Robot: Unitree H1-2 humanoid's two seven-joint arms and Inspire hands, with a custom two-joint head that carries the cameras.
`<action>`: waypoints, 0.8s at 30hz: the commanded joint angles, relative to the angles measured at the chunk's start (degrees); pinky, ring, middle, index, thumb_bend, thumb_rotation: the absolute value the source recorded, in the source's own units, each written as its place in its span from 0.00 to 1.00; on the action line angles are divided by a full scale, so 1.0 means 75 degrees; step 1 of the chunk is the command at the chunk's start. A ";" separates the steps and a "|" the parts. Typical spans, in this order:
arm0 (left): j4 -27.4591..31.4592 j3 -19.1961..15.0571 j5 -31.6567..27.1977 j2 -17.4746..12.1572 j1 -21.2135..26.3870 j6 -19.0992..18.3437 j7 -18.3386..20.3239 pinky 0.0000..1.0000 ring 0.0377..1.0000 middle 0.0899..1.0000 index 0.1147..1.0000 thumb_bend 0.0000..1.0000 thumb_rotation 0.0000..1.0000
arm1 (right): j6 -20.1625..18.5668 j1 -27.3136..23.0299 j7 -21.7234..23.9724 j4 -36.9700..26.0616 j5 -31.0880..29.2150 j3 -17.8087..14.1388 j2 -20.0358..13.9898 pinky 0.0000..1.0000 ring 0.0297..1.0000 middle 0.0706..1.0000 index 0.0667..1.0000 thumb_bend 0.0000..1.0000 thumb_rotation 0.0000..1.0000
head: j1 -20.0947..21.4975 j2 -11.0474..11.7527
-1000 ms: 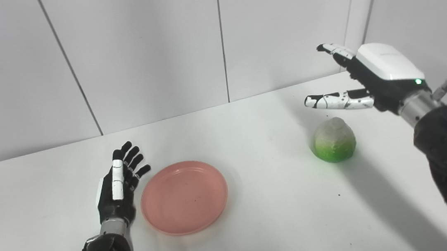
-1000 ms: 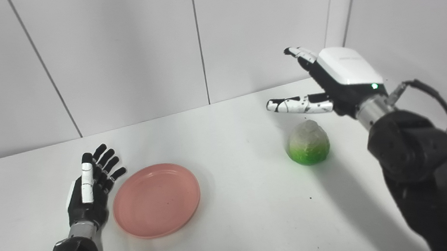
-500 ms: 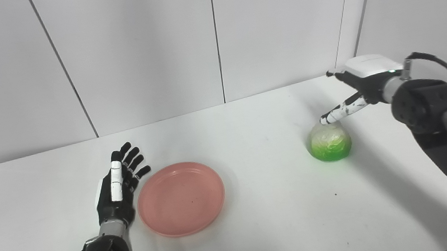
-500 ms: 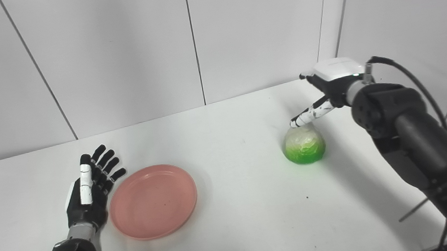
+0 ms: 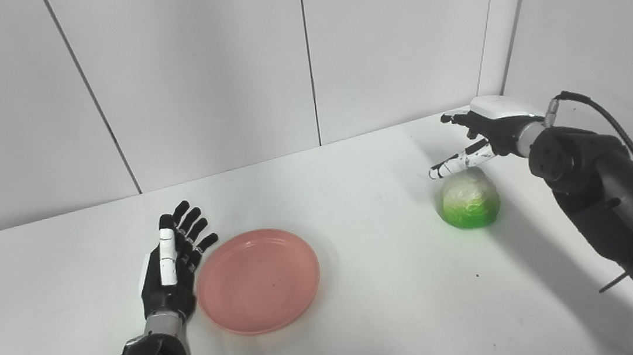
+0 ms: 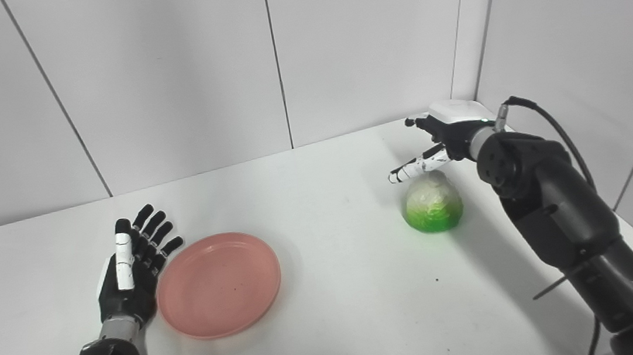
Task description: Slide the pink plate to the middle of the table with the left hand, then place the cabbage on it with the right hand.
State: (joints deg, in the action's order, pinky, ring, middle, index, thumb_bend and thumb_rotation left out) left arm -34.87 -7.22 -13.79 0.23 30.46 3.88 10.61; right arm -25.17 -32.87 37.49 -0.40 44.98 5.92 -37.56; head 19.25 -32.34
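Note:
The pink plate [image 5: 258, 279] lies flat on the white table [image 5: 366, 313], left of centre. My left hand [image 5: 172, 266] rests open on its edge just left of the plate's rim, fingers straight and pointing away from me; I cannot tell if it touches the rim. The cabbage [image 5: 469, 203], green below and pale on top, sits on the table at the right. My right hand [image 5: 485, 130] is open just above and behind the cabbage, its thumb stretched out over the cabbage's top. It holds nothing.
White wall panels stand close behind the table and along its right side. A black cable [image 5: 610, 120] loops from my right wrist along the forearm. The table's right edge runs under my right arm.
My right hand has come down from high above the table to just over the cabbage and turned palm down. The left hand and plate have stayed put. The camera has shifted slightly.

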 commanded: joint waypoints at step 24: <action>-0.0093 0.0055 -0.0306 -0.0190 -0.0193 -0.0243 0.0334 0.77 0.91 0.92 0.90 0.90 0.84 | 0.0266 0.0245 -0.1105 0.0950 0.0422 0.1224 -0.0302 0.62 0.83 0.91 0.88 1.00 0.68 | -0.0131 -0.0132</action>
State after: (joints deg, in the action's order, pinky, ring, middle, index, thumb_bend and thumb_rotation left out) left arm -34.89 -7.05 -16.31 -0.91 29.96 3.89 13.31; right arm -24.39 -29.57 29.87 6.25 47.49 14.90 -38.24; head 18.28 -33.31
